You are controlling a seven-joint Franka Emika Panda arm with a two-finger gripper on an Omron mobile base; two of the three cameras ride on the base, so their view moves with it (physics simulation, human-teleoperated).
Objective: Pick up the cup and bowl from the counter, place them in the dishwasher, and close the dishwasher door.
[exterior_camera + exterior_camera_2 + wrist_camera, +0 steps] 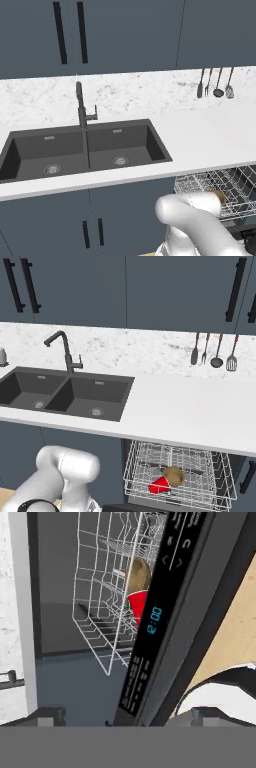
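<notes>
Bowl [218,196] — mostly hidden behind arm [197,225].

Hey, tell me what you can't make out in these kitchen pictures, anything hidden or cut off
- Bowl, left base view: mostly behind the white arm.
- Cup, hand view: partly behind the dishwasher door edge.
- Dishwasher door, right base view: mostly cut off by the bottom edge.
- Door handle: cannot be made out.

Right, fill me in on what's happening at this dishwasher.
The white robot arm has loaded both dishes: the golden-brown wooden bowl and the red plastic cup sit together in the silver wire rack, which is pulled out under the white counter. The tool is open, holding nothing, beside the dark dishwasher door's control edge. The door is not yet closed.
</notes>
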